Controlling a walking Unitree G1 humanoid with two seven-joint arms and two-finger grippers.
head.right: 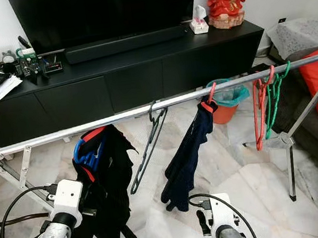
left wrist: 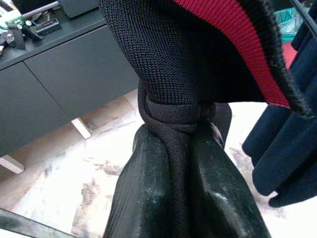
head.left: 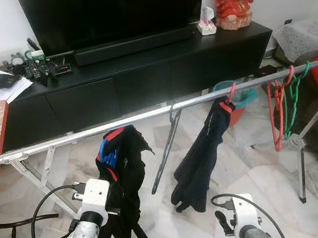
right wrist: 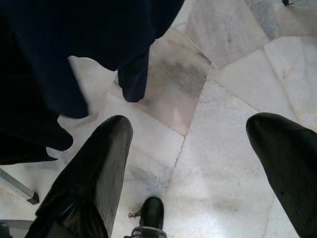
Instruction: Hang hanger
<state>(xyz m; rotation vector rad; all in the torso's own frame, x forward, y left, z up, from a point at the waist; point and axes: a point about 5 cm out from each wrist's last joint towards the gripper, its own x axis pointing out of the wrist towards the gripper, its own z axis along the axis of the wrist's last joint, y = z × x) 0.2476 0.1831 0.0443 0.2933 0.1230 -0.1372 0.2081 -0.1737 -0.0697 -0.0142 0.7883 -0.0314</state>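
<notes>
Below the drying-rack rail (head.left: 147, 116), the left claw (left wrist: 184, 163) is pinching a black garment (head.left: 122, 175) on a not-yet-hooked blue hanger (head.left: 108, 157), while the right claw (right wrist: 198, 168) is hanging spread, idle.

Left arm (head.left: 83, 235) raised from the lower left, silver wrist angled up and forward, cable looping off its side. Left gripper (left wrist: 181, 144) pinched tight on a twist of black cloth (left wrist: 171, 116), both fingers (left wrist: 143, 188) pressed against the fabric with no gap between them. Right arm (head.left: 247, 224) low at the lower right, wrist pointing down toward the floor, cable curling behind it. Right gripper (right wrist: 190, 148) spread wide, the two black fingers (right wrist: 99, 163) well apart, nothing between them, hanging above the floor and touching nothing.
</notes>
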